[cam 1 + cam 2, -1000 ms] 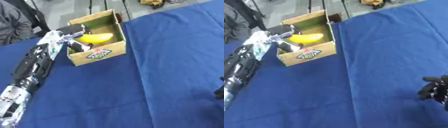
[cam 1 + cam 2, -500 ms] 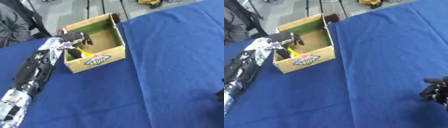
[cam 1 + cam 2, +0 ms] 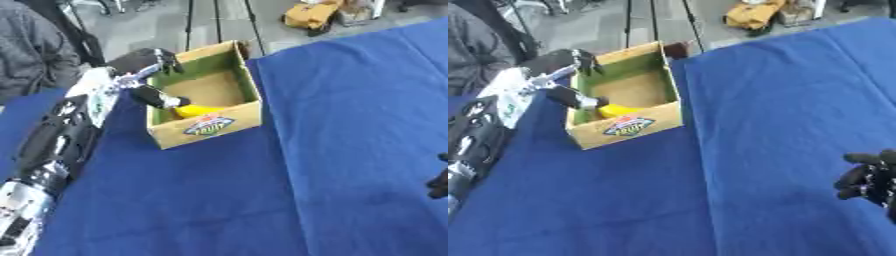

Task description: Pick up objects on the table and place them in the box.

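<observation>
A cardboard box (image 3: pixel 210 127) with green inner walls and a printed label stands on the blue table cloth (image 3: pixel 350 115) at the upper left. A yellow banana (image 3: pixel 200 110) lies inside it, low against the front wall. My left hand (image 3: pixel 140 62) hangs over the box's left wall. Its fingers are spread apart, and one dark finger (image 3: pixel 156 96) reaches down to the banana's end. My right hand (image 3: pixel 871 178) hovers at the lower right edge with relaxed fingers, holding nothing.
The table's far edge runs just behind the box. Beyond it are a grey floor and a yellow thing (image 3: pixel 309 14). A person in a grey jacket (image 3: pixel 33 52) stands at the far left, near my left arm (image 3: pixel 61 140).
The banana has gone from above the box, in my left hand, down to the box's bottom. The hand's fingers have spread. The camera has shifted a little.
</observation>
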`<state>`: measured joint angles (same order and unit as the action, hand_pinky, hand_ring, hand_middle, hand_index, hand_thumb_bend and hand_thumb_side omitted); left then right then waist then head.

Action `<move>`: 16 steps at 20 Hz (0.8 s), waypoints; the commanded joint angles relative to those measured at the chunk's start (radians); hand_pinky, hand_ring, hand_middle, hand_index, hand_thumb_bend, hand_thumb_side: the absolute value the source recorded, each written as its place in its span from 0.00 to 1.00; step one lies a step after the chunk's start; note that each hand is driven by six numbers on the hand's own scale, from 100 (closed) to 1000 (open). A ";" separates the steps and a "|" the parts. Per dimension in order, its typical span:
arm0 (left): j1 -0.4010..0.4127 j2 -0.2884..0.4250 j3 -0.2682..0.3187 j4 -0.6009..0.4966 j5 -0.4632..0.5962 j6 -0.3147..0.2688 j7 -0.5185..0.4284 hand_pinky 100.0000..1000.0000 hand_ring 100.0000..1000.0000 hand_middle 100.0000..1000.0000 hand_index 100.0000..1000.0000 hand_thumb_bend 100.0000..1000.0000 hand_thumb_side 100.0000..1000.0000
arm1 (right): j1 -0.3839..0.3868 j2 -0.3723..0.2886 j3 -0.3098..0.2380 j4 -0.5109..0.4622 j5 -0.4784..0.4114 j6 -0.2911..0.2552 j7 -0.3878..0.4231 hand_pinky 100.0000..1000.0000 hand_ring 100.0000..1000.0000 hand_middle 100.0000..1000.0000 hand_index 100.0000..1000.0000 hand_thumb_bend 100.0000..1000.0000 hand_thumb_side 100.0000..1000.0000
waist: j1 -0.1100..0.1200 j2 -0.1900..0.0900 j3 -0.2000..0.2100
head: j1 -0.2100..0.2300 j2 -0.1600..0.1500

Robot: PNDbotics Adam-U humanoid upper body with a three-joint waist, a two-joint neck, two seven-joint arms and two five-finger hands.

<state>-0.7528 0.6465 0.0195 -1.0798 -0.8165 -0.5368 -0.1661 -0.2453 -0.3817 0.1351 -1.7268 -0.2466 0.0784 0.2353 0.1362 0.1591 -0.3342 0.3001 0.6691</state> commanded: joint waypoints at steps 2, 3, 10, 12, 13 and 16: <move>0.095 0.131 0.009 -0.241 0.168 0.003 0.010 0.61 0.58 0.61 0.73 0.46 0.62 | 0.005 -0.001 -0.020 -0.013 -0.017 -0.006 -0.009 0.54 0.57 0.47 0.76 0.00 0.96 | -0.026 -0.032 0.042 | -0.030 0.022; 0.141 0.142 0.016 -0.305 0.207 0.010 0.008 0.61 0.58 0.61 0.73 0.44 0.62 | 0.009 0.000 -0.022 -0.012 -0.022 -0.007 -0.011 0.54 0.57 0.47 0.76 0.00 0.95 | -0.033 -0.037 0.059 | -0.035 0.026; 0.463 0.000 0.124 -0.625 0.524 0.140 -0.058 0.57 0.54 0.59 0.72 0.17 0.73 | 0.028 0.014 -0.027 -0.012 -0.035 -0.008 -0.012 0.54 0.57 0.47 0.76 0.00 0.92 | -0.065 -0.068 0.137 | -0.064 0.071; 0.514 -0.050 0.147 -0.663 0.577 0.184 -0.070 0.55 0.52 0.58 0.72 0.10 0.78 | 0.036 0.016 -0.031 -0.013 -0.038 -0.009 -0.015 0.54 0.57 0.47 0.76 0.00 0.92 | -0.074 -0.071 0.151 | -0.078 0.080; 0.534 -0.072 0.154 -0.673 0.600 0.205 -0.069 0.55 0.52 0.58 0.72 0.09 0.79 | 0.038 0.016 -0.031 -0.014 -0.039 -0.009 -0.015 0.54 0.57 0.47 0.76 0.00 0.92 | -0.078 -0.072 0.161 | -0.083 0.087; 0.570 -0.121 0.170 -0.691 0.646 0.250 -0.054 0.54 0.51 0.58 0.72 0.07 0.81 | 0.035 0.018 -0.030 -0.018 -0.042 -0.012 -0.012 0.54 0.57 0.47 0.76 0.00 0.89 | -0.084 -0.075 0.175 | -0.091 0.099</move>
<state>-0.1771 0.5247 0.1673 -1.7403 -0.1959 -0.3074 -0.2252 -0.2005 -0.3561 0.1135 -1.7266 -0.2831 0.0705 0.2237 0.0516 0.0962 -0.1586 0.2151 0.7565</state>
